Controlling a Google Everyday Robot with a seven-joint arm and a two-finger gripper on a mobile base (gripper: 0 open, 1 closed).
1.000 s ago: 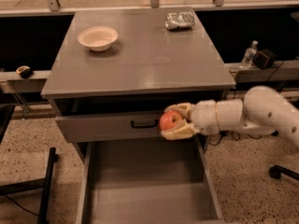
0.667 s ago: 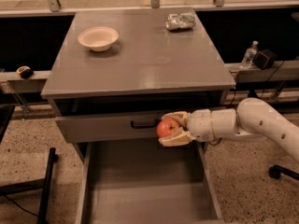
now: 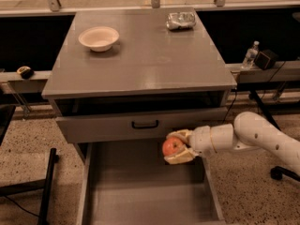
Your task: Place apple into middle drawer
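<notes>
The red-orange apple (image 3: 172, 146) is held in my gripper (image 3: 178, 147), whose cream fingers (image 3: 179, 158) close above and below it. The white arm reaches in from the right. The apple hangs over the back right part of the open middle drawer (image 3: 145, 191), a wide deep grey box with a flat floor, pulled far out toward the camera. It sits just below the front of the upper drawer (image 3: 140, 124) with the small black handle.
On the grey cabinet top (image 3: 140, 55) stand a white bowl (image 3: 98, 37) at the back left and a shiny silver can at the back right. A water bottle (image 3: 251, 55) and a black box stand on the ledge at right. A black stand leg is at lower left.
My gripper has moved down with the apple, from level with the handled drawer front to below it, over the open middle drawer.
</notes>
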